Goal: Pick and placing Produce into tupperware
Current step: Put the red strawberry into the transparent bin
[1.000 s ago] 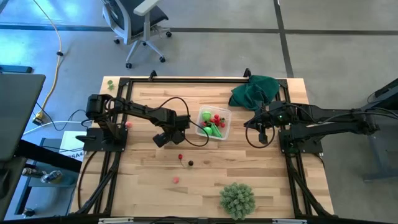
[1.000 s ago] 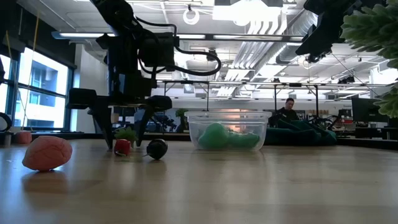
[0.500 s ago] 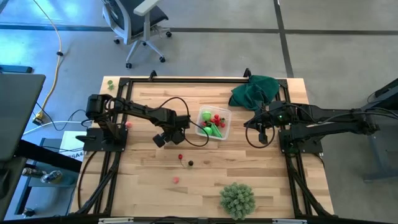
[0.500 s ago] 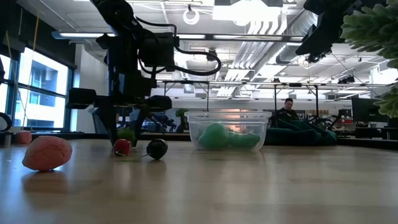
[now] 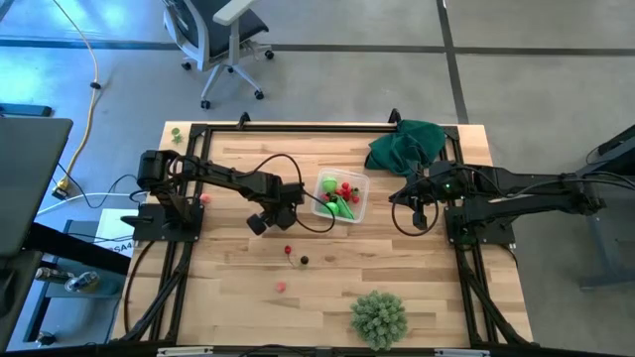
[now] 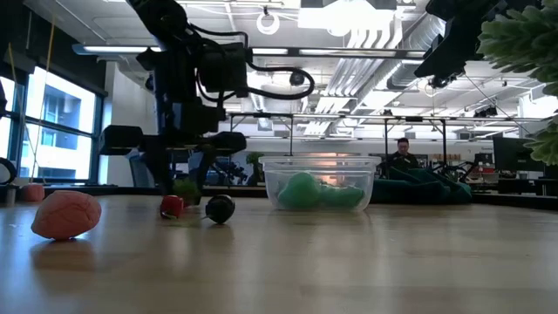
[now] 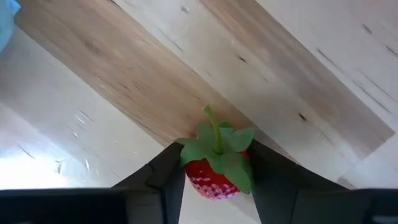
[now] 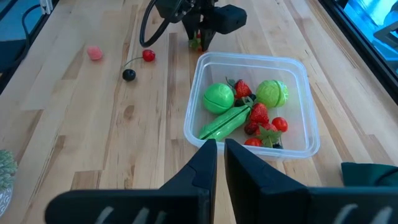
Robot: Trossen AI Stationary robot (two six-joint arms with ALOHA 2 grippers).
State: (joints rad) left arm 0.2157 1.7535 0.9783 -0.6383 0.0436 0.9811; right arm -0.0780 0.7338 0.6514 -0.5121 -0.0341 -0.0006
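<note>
1. Nearest the front edge of the wooden table (image 5: 238, 297) stands the pale-green spiky ball (image 5: 378, 317).
2. A little farther in lies a pink piece (image 5: 281, 286), and beyond it a dark berry (image 5: 304, 261) and a red berry (image 5: 288, 250), the last two near each other.
3. The left gripper (image 7: 214, 180) is low over the table, just beyond the red berry and beside the tupperware (image 5: 358, 210). Its fingers (image 7: 161, 180) are clamped on a toy strawberry (image 7: 216, 165) with a green leafy top; in the left wrist view the berry sits between the two dark fingers above the wood.
4. The clear tupperware sits near the table's middle. In the right wrist view it holds a round green piece (image 8: 219, 98), a second green ball (image 8: 272, 93), a long green pod (image 8: 224, 123) and several strawberries (image 8: 258, 114).
5. The right gripper (image 8: 219, 155) hangs in the air on the tupperware's right side, fingers closed with nothing between them.
6. A dark green cloth (image 5: 409, 144) lies at the far right corner.
7. In the low view a person (image 6: 402, 153) sits far behind the table.
</note>
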